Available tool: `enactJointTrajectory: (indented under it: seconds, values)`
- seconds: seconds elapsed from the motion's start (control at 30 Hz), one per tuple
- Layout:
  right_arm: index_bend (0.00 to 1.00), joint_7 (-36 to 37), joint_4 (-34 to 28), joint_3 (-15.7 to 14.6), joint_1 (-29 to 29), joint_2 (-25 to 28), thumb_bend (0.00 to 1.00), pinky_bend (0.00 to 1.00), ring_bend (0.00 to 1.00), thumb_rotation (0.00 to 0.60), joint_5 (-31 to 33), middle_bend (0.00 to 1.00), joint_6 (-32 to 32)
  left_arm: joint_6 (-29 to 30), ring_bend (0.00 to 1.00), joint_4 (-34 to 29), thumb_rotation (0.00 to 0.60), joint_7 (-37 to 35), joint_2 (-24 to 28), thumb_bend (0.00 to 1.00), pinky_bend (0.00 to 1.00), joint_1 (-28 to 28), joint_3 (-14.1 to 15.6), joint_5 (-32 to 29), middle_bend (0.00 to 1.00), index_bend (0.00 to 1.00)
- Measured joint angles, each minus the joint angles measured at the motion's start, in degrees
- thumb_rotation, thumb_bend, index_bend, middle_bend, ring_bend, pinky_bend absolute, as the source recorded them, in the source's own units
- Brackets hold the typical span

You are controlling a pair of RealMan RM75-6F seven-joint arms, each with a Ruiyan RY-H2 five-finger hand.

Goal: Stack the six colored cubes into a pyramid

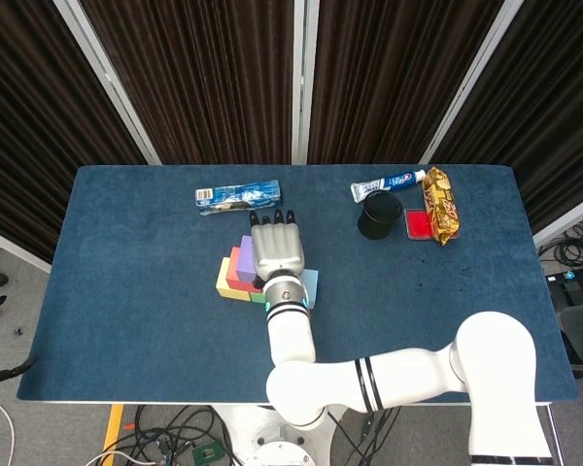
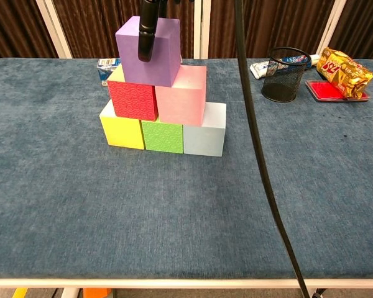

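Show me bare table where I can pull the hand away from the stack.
Open cloth: left of the yellow cube, the wide front strip, and between the pale blue cube and mesh cup. Crowded: the far right corner around the snack bag, and behind the stack by the blue packet.

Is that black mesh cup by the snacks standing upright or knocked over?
Upright. The black mesh cup stands on its base on the table, round rim facing up; the head view looks down into it.

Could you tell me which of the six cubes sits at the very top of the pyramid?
The purple cube: it alone forms the top layer, resting on the red cube and pink cube, with a dark finger of the right hand against its front face.
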Motion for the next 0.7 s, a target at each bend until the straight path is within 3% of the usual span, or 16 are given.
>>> enactJointTrajectory:
  seconds: [0.23,0.43,0.7]
  values:
    - [0.00,-1.54,-3.35,1.45,-1.15,3.18,0.00,0.00,0.00,0.600,3.56,0.07,-0.59,-0.31,0.00,-1.03,0.600,1.41,0.43,0.00,0.14,-0.26,-0.06,-0.04,0.11,0.12]
    - [0.00,-2.56,-9.15,3.97,-4.01,9.17,0.00,0.00,0.00,0.600,7.14,0.04,-1.38,-0.86,0.00,-3.23,0.600,3.72,1.38,0.00,0.14,-0.74,-0.36,-0.38,0.11,0.12]
    - [0.00,-3.49,-22.43,7.16,-13.62,23.42,0.00,0.00,0.00,0.600,10.94,0.02,-3.93,-1.53,0.00,-8.24,0.600,9.13,3.32,0.00,0.14,-1.66,-1.02,-0.95,0.11,0.12]
